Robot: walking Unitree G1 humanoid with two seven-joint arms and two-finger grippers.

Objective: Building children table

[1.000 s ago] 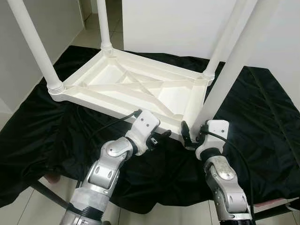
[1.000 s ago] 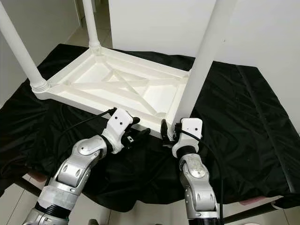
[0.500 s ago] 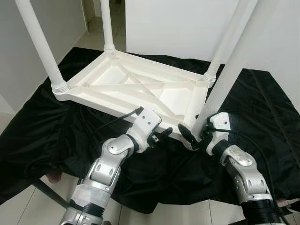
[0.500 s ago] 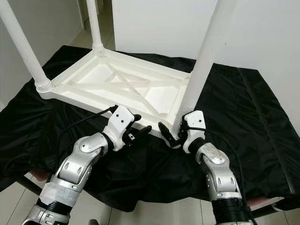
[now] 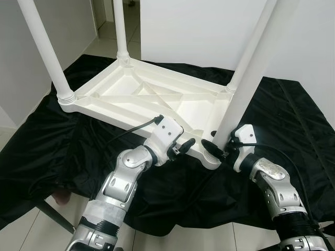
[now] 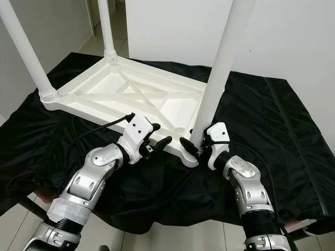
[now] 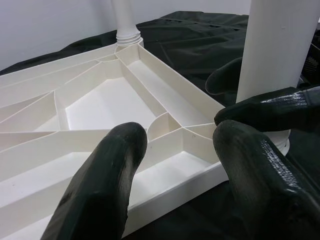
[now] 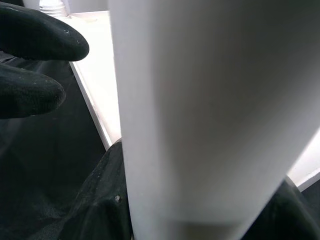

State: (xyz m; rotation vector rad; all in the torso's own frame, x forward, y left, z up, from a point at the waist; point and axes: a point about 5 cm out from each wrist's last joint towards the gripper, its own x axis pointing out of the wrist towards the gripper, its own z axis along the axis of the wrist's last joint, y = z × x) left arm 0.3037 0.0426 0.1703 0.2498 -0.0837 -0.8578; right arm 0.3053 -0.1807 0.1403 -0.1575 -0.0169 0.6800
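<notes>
- the white table top [image 5: 152, 97] lies upside down on a black cloth [image 5: 293, 130], ribs facing up. three legs already stand in its corners: back left leg [image 5: 44, 49], far leg [image 5: 120, 26] and far right leg [image 5: 236, 78].
- the fourth leg [image 5: 246, 73] stands at the near right corner [image 5: 212, 157] of the table top, close to upright. its lean has barely changed over the last second; now its foot sits at the corner socket.
- the right gripper [image 5: 222, 148] has swung in from below the corner to the base of this leg. its black fingers [image 8: 30, 35] are closed round the foot of the leg; the right wrist view looks straight onto the white tube.
- the left gripper [image 5: 183, 146] is still at the near edge of the table top, beside the same corner. its fingers [image 7: 107, 175] are spread apart and straddle the rim without clamping it, judging by the left wrist view.
- judgement: the last leg is being seated. whether it is fully home in the socket cannot be told; the joint is hidden behind the right gripper.
- judgement: the next step likely calls for pressing or twisting the leg down while the left gripper steadies the rim. a tilted leg could bind in the socket.
</notes>
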